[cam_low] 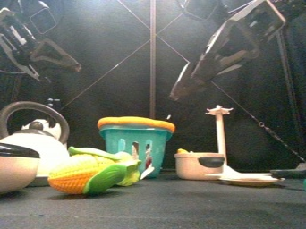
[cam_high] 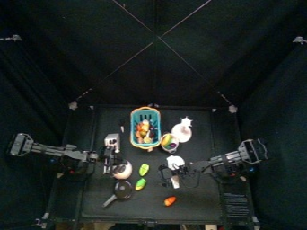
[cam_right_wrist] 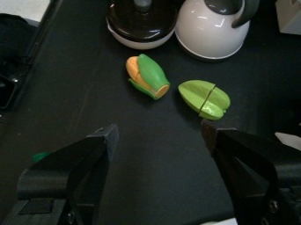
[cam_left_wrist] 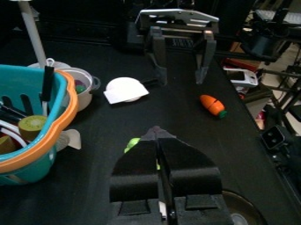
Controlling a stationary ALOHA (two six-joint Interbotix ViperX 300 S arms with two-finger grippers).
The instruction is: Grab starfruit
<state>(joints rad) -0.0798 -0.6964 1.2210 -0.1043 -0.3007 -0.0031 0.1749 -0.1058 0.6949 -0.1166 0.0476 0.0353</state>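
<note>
Lying on the black table (cam_right_wrist: pixel 70 88), green starfruit (cam_right_wrist: pixel 206 97) beside corn (cam_right_wrist: pixel 148 76), near white kettle (cam_right_wrist: pixel 219 28), under right gripper (cam_right_wrist: pixel 159 145) with jaws wide apart, left gripper (cam_left_wrist: pixel 165 167) pressed together, teal basket (cam_left_wrist: pixel 35 123) alongside.

Seen from directly above: small black table (cam_high: pixel 90 202) inside black curtains. Near the table's far middle, a teal basket (cam_high: pixel 145 125) with orange rim, holding several items too small to identify. Just right of the basket, a white stand (cam_high: pixel 182 133) on a pale plate. Left arm (cam_high: pixel 54 153) entering from the left, right arm (cam_high: pixel 234 160) from the right. Between the arms: a yellow-green piece (cam_high: pixel 144 169), a green piece (cam_high: pixel 139 183), a white object (cam_high: pixel 175 163), an orange item (cam_high: pixel 171 200) near the front edge.
</note>
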